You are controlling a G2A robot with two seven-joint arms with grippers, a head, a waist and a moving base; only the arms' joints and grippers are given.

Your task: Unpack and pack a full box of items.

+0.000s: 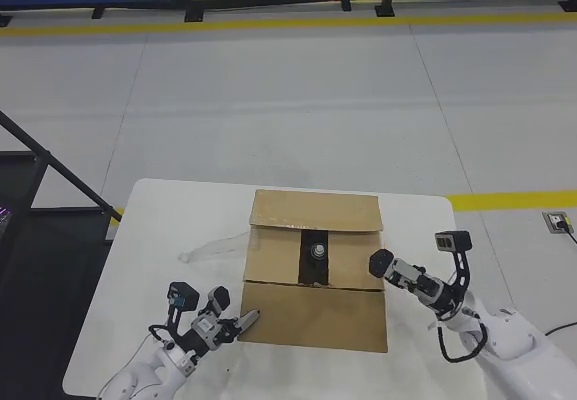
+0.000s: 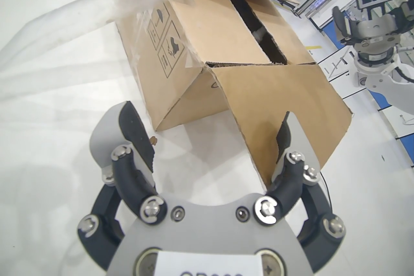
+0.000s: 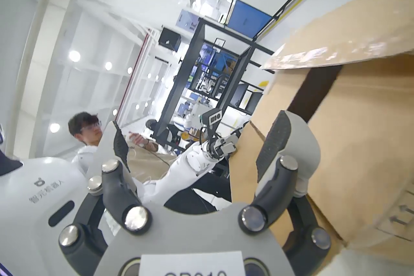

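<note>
left gripper point(image 2: 208, 115), apart, hovering at near flap point(image 2: 275, 96) | right gripper point(image 3: 197, 122), apart, hanging beside box point(image 1: 353, 265) | you are opening: be opening the far outer flap

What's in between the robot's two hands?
The cardboard box, its top partly open, lies between the left gripper and the right gripper. The top view shows this best.

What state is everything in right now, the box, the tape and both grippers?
box, near outer flap folded out, far outer flap leaning over the top, inner flaps nearly shut with a gap.
item, inside the box under the gap, too small to identify.
tape strip, peeled loose, one end on the box.
left gripper, jaws open, holding nothing.
right gripper, jaws open, holding nothing.
</note>
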